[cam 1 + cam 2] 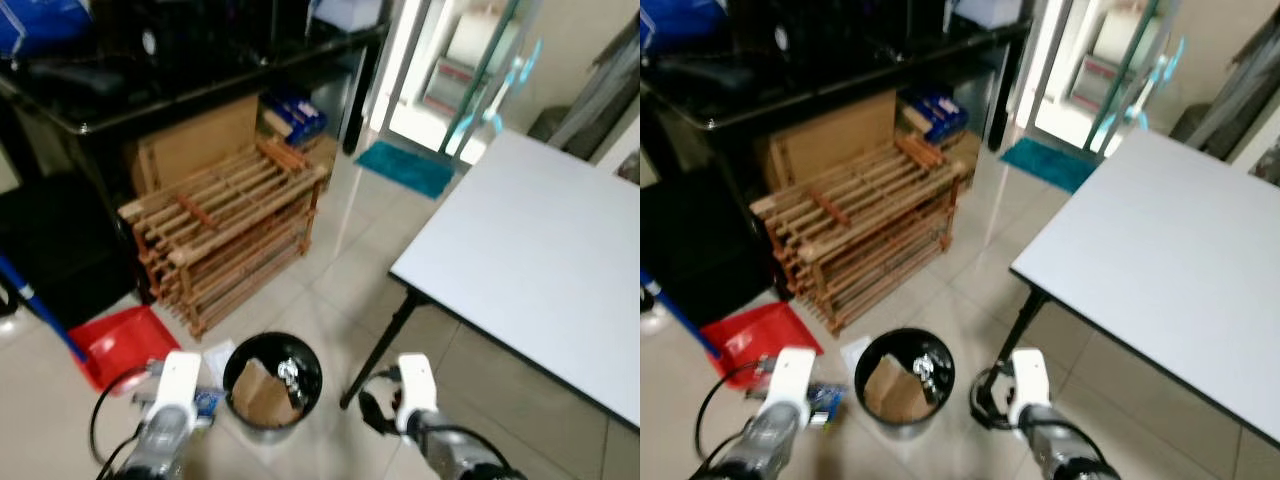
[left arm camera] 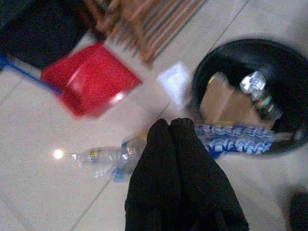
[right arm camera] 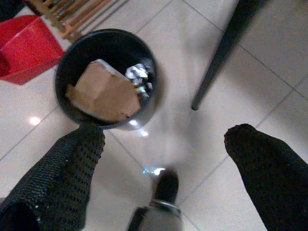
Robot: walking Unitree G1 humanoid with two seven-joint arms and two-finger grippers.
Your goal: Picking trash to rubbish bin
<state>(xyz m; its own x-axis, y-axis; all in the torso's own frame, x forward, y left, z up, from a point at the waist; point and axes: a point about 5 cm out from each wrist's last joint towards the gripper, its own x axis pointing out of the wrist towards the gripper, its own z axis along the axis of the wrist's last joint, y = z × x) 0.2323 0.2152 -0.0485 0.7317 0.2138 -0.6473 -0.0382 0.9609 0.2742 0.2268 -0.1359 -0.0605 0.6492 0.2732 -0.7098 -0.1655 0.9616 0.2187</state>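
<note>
The left gripper (image 2: 169,126) hangs low over the floor with its two black fingers pressed tight together. They pinch the end of a blue and white wrapper (image 2: 236,139) that sticks out over the rim of the black bin (image 1: 272,387). The right gripper (image 3: 163,139) hangs on the other side of the bin, fingers spread wide apart, holding nothing.

The bin stands on the pale tiles between the two arms. Inside it are a piece of brown cardboard (image 3: 103,91) and some shiny crumpled foil (image 3: 137,73). A clear plastic bottle (image 2: 103,158) is held in the left gripper, together with the blue and white wrapper. A white scrap of paper (image 2: 174,82) lies flat just beside the bin.

A red dustpan (image 1: 118,345) sits a little farther off on the left. A black table leg (image 1: 382,345) comes down near the bin on the right, under the white table (image 1: 530,255). Behind the bin is a wooden rack (image 1: 225,230), with bare tiles running past it to a blue mat (image 1: 408,168).
</note>
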